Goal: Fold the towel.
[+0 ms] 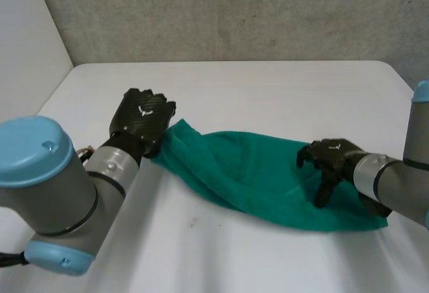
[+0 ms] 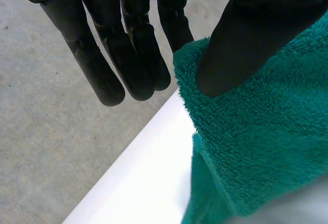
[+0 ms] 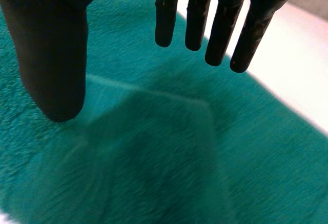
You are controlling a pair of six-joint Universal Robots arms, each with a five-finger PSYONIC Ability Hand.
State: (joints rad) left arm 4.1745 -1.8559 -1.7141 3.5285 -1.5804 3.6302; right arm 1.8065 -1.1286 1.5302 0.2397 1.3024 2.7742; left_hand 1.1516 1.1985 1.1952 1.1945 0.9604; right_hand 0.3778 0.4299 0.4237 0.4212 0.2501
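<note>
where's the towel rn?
In the head view the green towel lies across the middle of the table, its left end pinched by the left hand, its right end under the open right hand.

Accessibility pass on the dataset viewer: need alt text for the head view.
A green towel lies bunched across a white table between two robot arms. The left hand pinches the towel end nearest it, and the right hand, fingers open and pointing down, is over the other end.
</note>
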